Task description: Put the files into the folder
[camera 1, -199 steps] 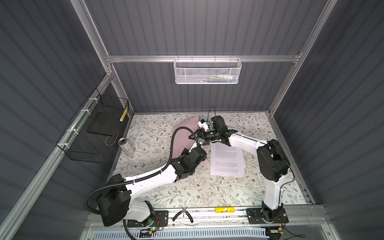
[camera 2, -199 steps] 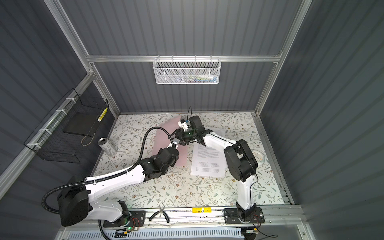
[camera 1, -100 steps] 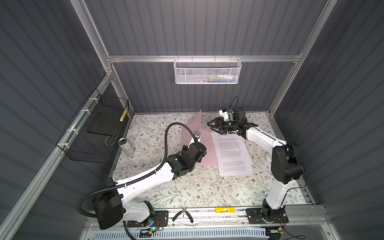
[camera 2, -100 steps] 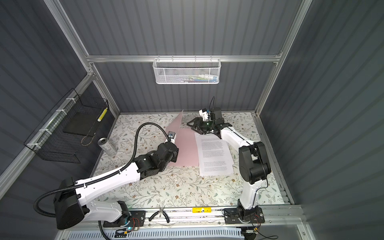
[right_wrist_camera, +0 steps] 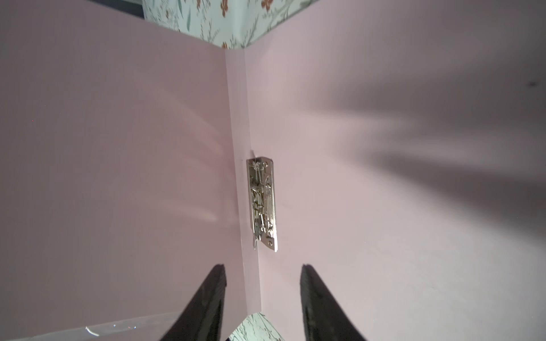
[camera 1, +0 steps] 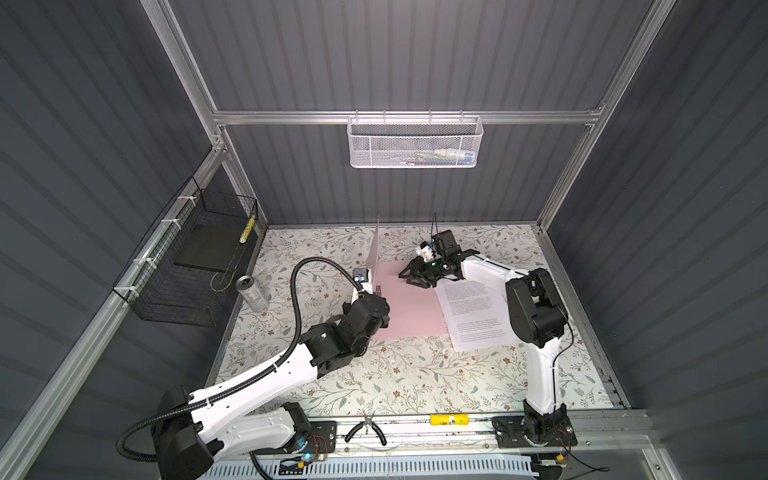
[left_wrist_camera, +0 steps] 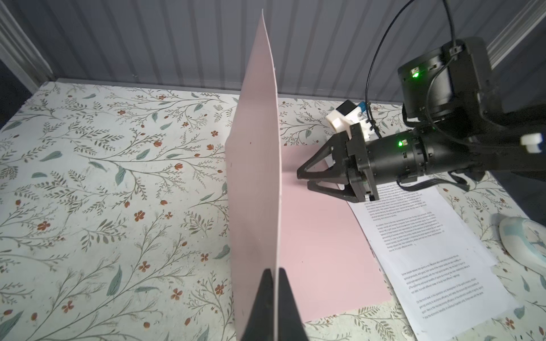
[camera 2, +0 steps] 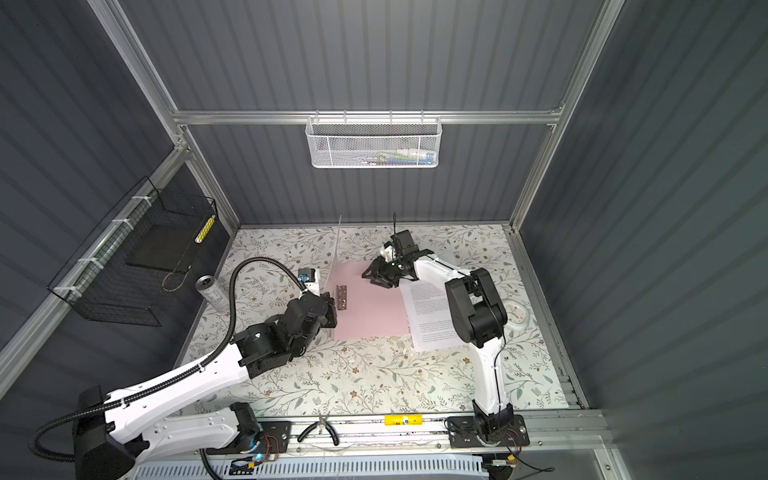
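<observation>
Two leaves of the folder (camera 1: 409, 309) meet at roughly a right angle. One lies flat on the table (camera 1: 386, 386); the other stands upright, its near edge pinched tight in your left gripper (left_wrist_camera: 274, 270). Your right gripper (left_wrist_camera: 303, 179) sits low over the flat leaf's far end, jaws apart and empty. The files (camera 1: 473, 316) lie against that leaf's outer edge, with bare table in front of both. The folder is pale pink, with a silvery clip (right_wrist_camera: 263, 203) beside the spine.
</observation>
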Controlling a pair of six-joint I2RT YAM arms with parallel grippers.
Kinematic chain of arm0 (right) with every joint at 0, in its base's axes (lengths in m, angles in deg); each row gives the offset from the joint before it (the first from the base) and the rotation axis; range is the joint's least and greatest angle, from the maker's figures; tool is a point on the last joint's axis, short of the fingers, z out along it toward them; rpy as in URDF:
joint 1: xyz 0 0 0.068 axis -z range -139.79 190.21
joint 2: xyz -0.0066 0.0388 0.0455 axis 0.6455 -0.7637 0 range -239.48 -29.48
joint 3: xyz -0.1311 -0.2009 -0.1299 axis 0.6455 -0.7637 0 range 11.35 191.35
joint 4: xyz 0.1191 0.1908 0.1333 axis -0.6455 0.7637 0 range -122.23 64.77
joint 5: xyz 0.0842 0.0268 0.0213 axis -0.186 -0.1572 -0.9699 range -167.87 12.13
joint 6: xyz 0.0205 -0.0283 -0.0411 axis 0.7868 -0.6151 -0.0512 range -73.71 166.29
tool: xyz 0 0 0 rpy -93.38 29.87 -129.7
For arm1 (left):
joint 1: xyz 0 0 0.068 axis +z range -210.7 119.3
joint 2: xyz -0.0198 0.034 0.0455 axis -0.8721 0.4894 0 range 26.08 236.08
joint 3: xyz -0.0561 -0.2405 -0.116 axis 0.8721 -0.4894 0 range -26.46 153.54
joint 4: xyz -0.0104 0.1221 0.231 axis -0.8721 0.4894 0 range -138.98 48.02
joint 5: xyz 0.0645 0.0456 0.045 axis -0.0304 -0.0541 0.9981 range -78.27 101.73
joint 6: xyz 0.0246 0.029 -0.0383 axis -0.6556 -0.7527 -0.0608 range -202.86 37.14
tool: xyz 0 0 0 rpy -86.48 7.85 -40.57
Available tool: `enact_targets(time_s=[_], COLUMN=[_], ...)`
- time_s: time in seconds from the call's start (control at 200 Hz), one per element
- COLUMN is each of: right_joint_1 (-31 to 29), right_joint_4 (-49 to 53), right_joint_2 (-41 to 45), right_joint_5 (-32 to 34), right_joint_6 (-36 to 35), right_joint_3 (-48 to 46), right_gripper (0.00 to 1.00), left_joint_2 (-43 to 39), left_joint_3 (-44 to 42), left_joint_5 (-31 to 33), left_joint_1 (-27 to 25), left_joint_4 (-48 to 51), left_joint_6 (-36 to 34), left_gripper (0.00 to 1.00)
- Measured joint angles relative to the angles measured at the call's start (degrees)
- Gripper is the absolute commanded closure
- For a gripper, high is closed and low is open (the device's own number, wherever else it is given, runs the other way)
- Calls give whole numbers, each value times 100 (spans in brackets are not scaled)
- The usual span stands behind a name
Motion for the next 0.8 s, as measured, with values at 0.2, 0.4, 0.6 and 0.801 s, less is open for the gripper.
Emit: enact_targets(time_s=[0.2, 0.4, 0.6, 0.801], right_joint_1=[-186, -186, -166, -129], right_joint_4=[127, 297, 415, 669], right_joint_2=[-256, -380, -431, -608], right_joint_5=[111, 365, 516, 483], right_joint_6=[-83, -166, -393, -678], right_joint_3=[50, 50, 50, 249], right_gripper=[56, 56, 56, 56], left_joint_2=[-407, -1036, -1622, -2090], left_joint_3=[-306, -817, -1082, -1460], left_joint_5=[404, 791, 1316, 1856], left_joint_1=[0, 0, 0, 0], left_joint_4=[203, 557, 1163, 1692], left_joint_6=[560, 1250, 2026, 2741], left_gripper=[91, 67, 61, 58])
